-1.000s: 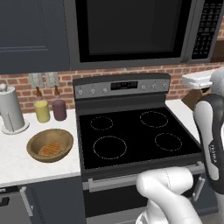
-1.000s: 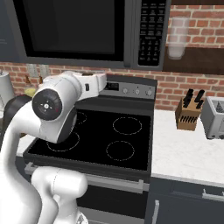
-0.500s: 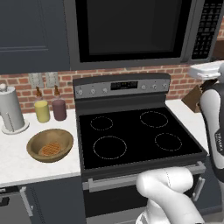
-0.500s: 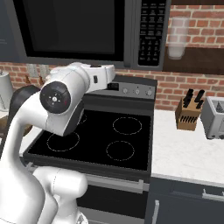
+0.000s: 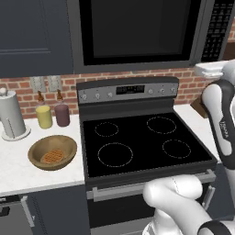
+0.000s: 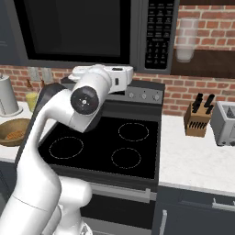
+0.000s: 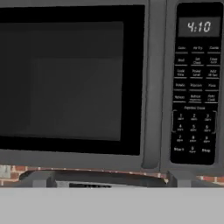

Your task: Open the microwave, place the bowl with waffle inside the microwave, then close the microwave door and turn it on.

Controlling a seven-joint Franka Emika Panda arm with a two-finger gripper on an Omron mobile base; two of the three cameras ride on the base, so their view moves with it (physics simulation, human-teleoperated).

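The large dark grey box microwave [image 5: 137, 34] hung above the stove, and its dark grey framed door with the black glass window [image 7: 72, 81] sat shut, flush with the black keypad strip [image 7: 195, 94] at its right. The long vertical dark bar handle [image 7: 151, 87] ran down between the window and the keypad, whose display read 4:10. Below it the black-topped stove [image 5: 137, 140] showed 4 burner rings, all bare.

The white arm [image 6: 59, 137] rose high in front of the stove, its hand lifted near the level of the microwave's lower edge and facing the door. The jaws stood spread as wide as they go, pinching nothing and touching nothing; the hand view looked straight at the handle and keypad from a short way off.

On the white desk [image 5: 18, 172] left of the stove lay the round shallow brown wooden bowl [image 5: 52, 151], well apart from the arm. Inside it rested the small round golden-orange waffle with a grid pattern [image 5: 53, 157]. Behind the bowl stood a yellow jar [image 5: 44, 116] and a maroon jar [image 5: 62, 114], side by side.
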